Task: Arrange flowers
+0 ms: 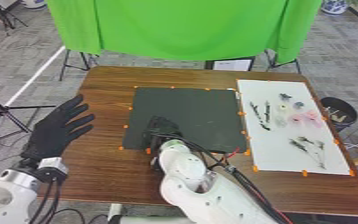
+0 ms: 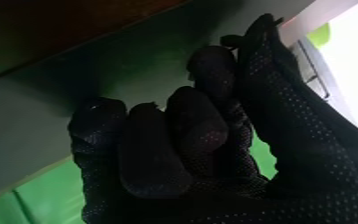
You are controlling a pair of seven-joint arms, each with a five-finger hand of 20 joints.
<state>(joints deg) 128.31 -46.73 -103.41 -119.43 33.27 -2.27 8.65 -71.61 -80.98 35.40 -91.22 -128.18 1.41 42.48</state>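
Observation:
In the head view my right hand (image 1: 164,128) is low over the lower left part of the black mat (image 1: 206,112). The right wrist view shows this hand (image 2: 180,145) with its fingers curled beside the raised thumb; no flower is visible in it. Open, my left hand (image 1: 55,131) stands left of the mat. On the white sheet (image 1: 293,162) lie dark sprigs (image 1: 267,113), small bluish flowers (image 1: 286,96), pale blooms (image 1: 282,107), pink flowers (image 1: 313,116) and leafy green stems (image 1: 310,146).
Orange markers edge the mat and the sheet on the brown table (image 1: 106,107). A dark bin (image 1: 339,106) stands on the floor beyond the table's right edge. Behind the table hangs a green cloth (image 1: 184,30), and tripods stand on the floor.

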